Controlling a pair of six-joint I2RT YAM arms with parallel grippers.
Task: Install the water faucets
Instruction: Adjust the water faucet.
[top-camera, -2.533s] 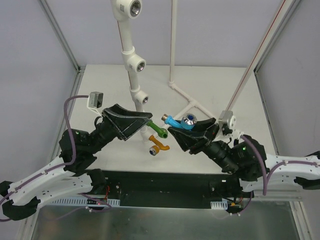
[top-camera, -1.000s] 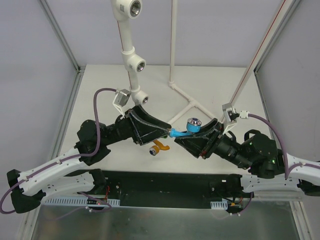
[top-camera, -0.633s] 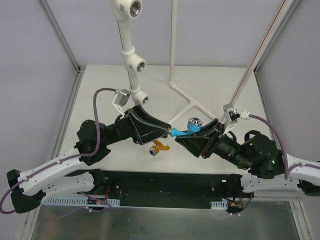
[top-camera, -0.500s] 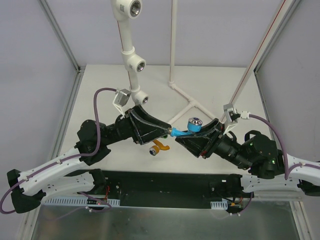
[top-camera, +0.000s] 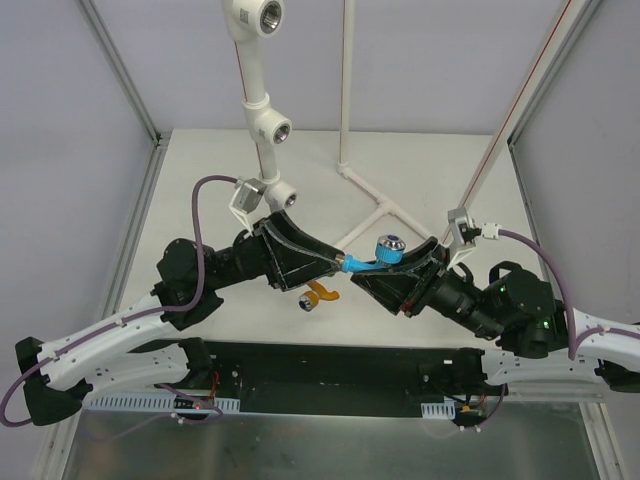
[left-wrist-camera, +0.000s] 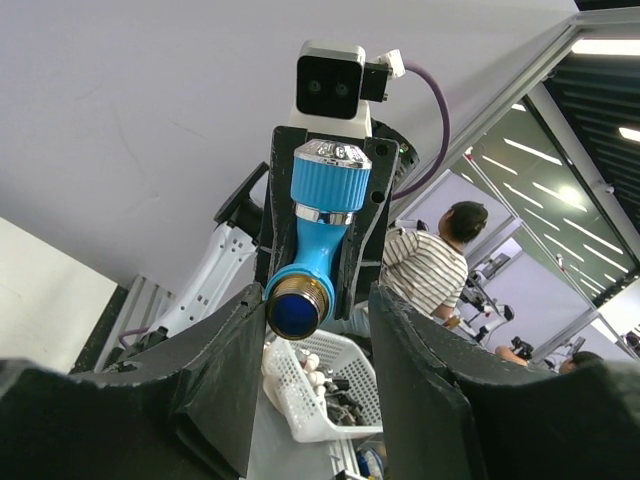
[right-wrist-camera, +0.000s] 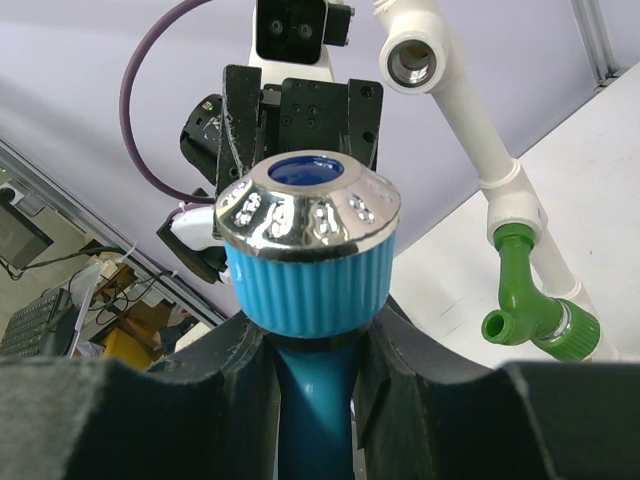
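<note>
**Top view.** Right gripper (top-camera: 383, 265) was clamped on the light blue faucet (top-camera: 360, 264), knob up. Its threaded end pointed at the left gripper (top-camera: 328, 262). The two met above the table (top-camera: 430, 180), just in front of the white pipe (top-camera: 262, 120). I read this as a handover or regrip, to get a hold better suited to screwing the faucet in. Orange faucet (top-camera: 318, 296) sat at the low end of the pipe just below them, already fitted.

**Left wrist view.** Left jaws stood apart, one on either side of the brass threaded end, with nothing gripped. Could not tell whether a pad touched the thread. The right fingers held the faucet upright by its neck, which left the thread free.

**Right wrist view.** Both pads were pressed on the blue stem under the ribbed knob. Beyond them, green faucet (right-wrist-camera: 520, 290) sat in a fitting above the pipe's lowest, so with the orange one I judged two of three done.
</note>
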